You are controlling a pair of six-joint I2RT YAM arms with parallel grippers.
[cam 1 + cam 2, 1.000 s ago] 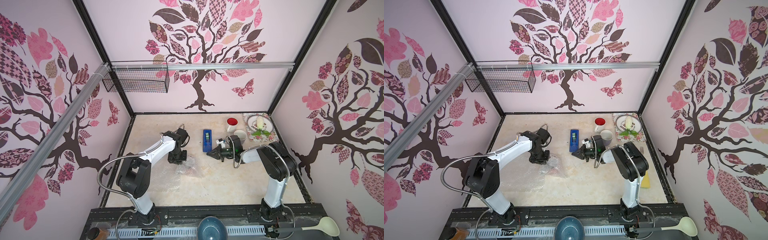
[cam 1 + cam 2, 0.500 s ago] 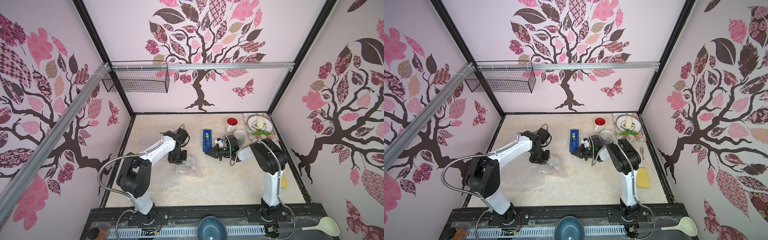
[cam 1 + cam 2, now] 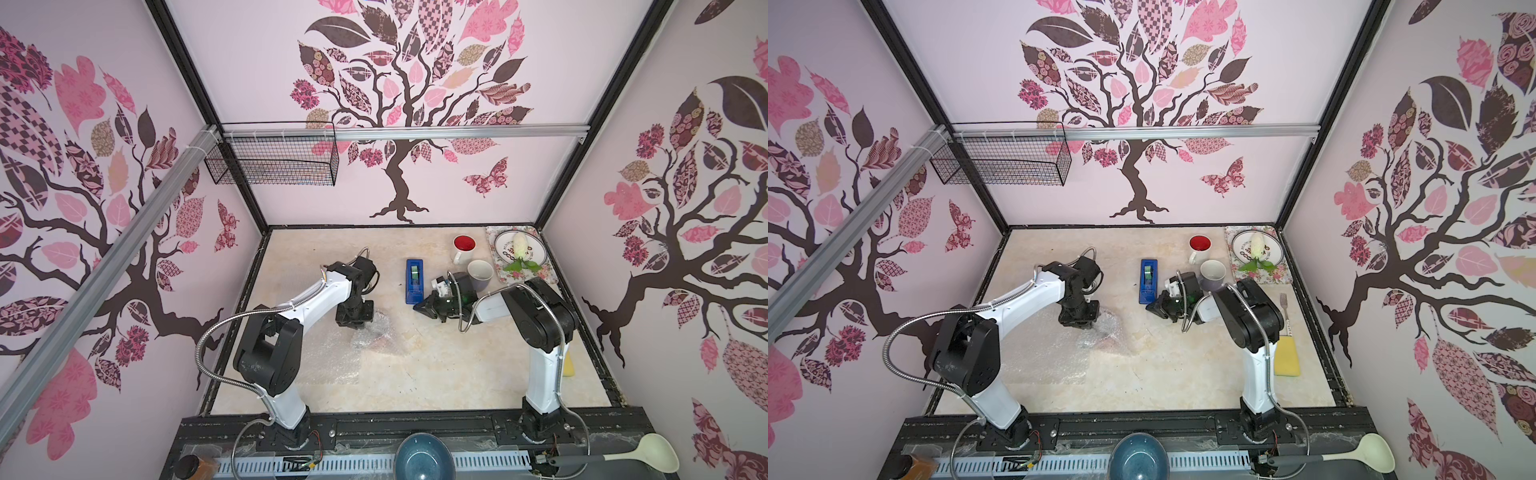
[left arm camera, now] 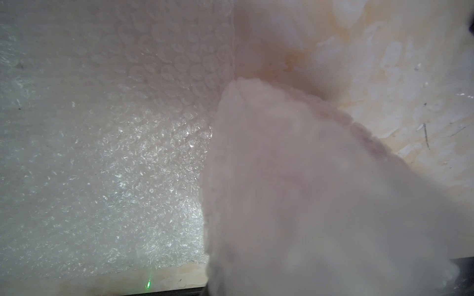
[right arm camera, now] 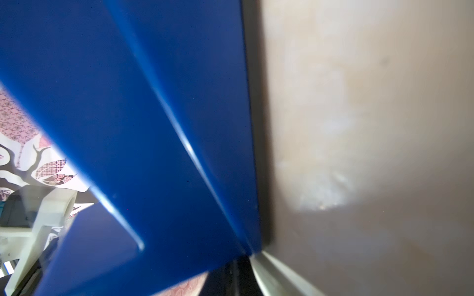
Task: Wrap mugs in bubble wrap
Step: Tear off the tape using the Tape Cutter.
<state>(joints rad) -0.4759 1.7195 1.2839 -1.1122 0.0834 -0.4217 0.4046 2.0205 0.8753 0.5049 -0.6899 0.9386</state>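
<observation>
The beige marbled table (image 3: 415, 374) carries a flat sheet of bubble wrap (image 3: 328, 365) on its left half, with a crumpled bundle (image 3: 376, 336) of wrap at the sheet's far corner. A blue tape dispenser (image 3: 414, 280) lies near the middle. Far right stand 2 mugs, a white mug (image 3: 463, 248) and a lavender mug (image 3: 481, 274), beside a floral tray (image 3: 540, 276). A fork (image 3: 1284, 305) and a yellow sponge (image 3: 1286, 356) lie along the right edge.

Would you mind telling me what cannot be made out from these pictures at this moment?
- Left gripper fingertips: covered by its own wrist in both top views; in the left wrist view blurred bubble wrap blocks them.
- Wrapped mug: only a reddish smear through the wrap in both top views.
- Right gripper fingertips: too small in the top views; the blurred blue tape dispenser fills about the left half of the right wrist view.
</observation>
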